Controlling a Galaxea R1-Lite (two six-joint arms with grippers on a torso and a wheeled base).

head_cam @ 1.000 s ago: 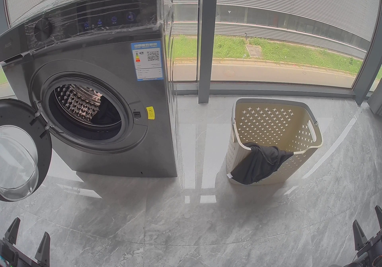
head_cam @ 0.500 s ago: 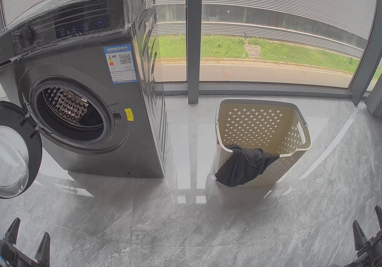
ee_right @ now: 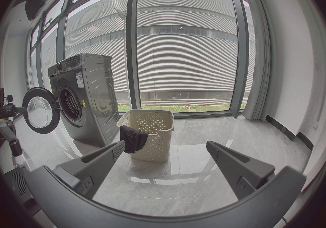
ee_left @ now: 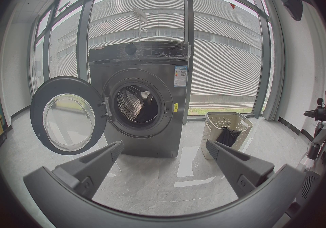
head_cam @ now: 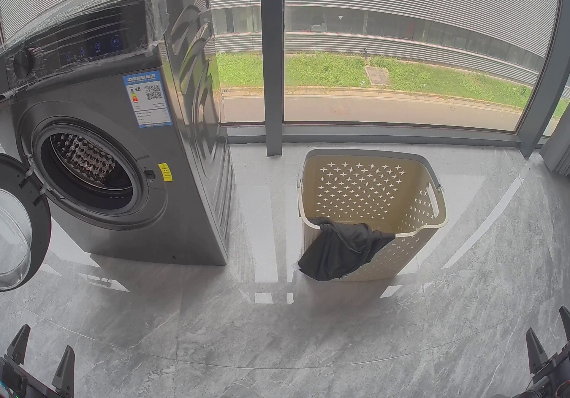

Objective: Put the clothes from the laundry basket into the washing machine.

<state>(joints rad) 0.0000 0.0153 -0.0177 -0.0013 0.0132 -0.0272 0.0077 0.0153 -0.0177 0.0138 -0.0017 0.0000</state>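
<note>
A cream laundry basket (head_cam: 409, 179) (ee_left: 214, 128) (ee_right: 159, 128) stands on the floor by the window. A dark garment (head_cam: 341, 249) (ee_left: 229, 136) (ee_right: 133, 138) hangs over its near rim. Left of it is the grey washing machine (head_cam: 178, 150) (ee_left: 142, 96) (ee_right: 98, 99), its round door (head_cam: 18, 233) (ee_left: 68, 114) (ee_right: 40, 111) swung open and the drum (head_cam: 89, 163) dark inside. My left gripper (head_cam: 43, 354) (ee_left: 163, 152) is low at the near left, open and holding nothing. My right gripper (head_cam: 552, 337) (ee_right: 163, 152) is low at the near right, open with nothing in it, well short of the basket.
Glossy grey marble floor (head_cam: 285, 334) stretches between me and both objects. Floor-to-ceiling windows with a dark upright post (head_cam: 273, 49) close off the far side. A wall and curtain (ee_right: 258, 69) stand to the right.
The washer and basket have shifted left in the head view as I moved sideways to the right; the basket now sits nearer the middle. Both grippers hold the same spots in the picture.
</note>
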